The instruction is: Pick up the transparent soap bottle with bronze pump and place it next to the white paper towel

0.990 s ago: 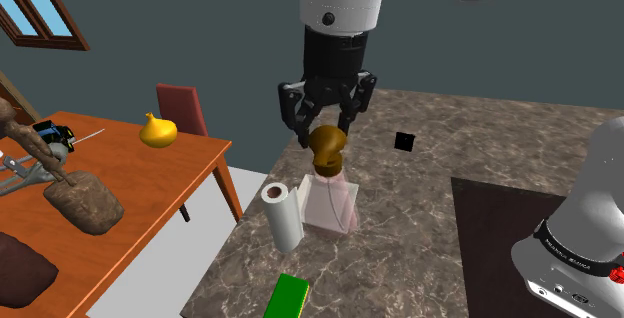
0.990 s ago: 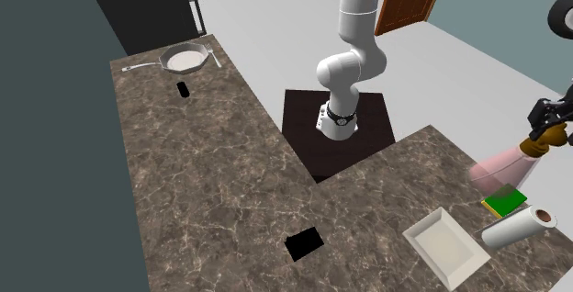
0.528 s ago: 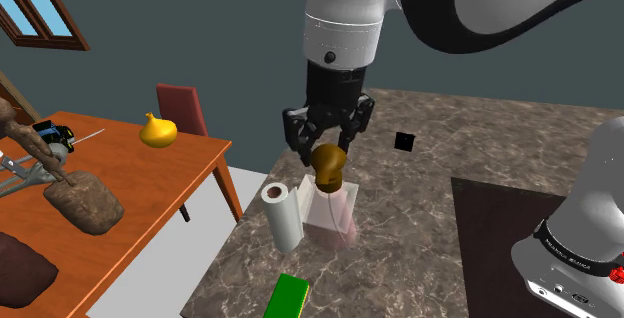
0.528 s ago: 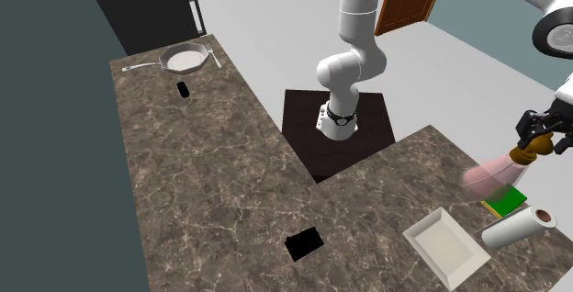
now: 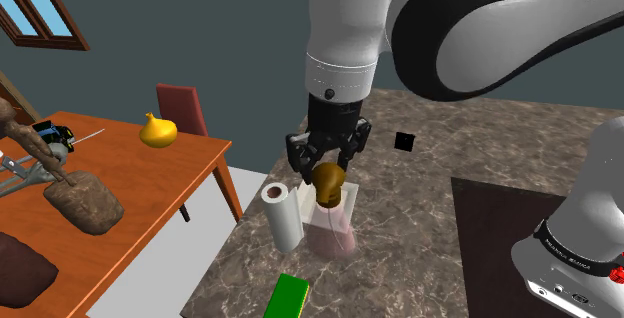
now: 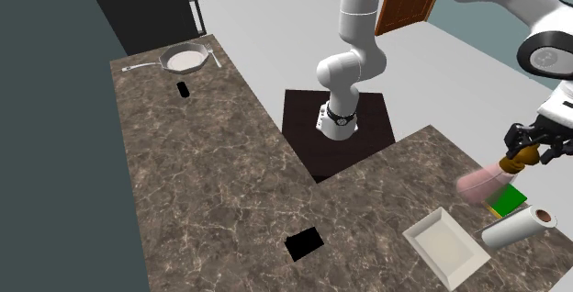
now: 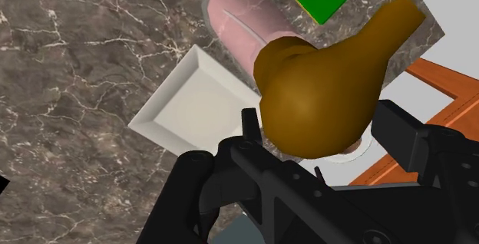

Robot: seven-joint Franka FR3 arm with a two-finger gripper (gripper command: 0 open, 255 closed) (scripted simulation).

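Gripper (image 5: 327,169) tight around the bronze pump (image 7: 322,104) — pinkish soap bottle (image 5: 331,230) just beneath, tilted.

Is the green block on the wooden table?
No, the green block lies on the marble counter, near the paper towel.

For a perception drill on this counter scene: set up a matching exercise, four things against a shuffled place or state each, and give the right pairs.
Things:
1. soap bottle
2. paper towel roll
3. frying pan
4. green block

Places or states:
A. at the end of the counter far from the roll
B. lying flat near the shoulder view's bottom edge
C. tilted, its bronze pump clasped by the gripper
D. standing upright at the counter's edge

Pairs: 1-C, 2-D, 3-A, 4-B.
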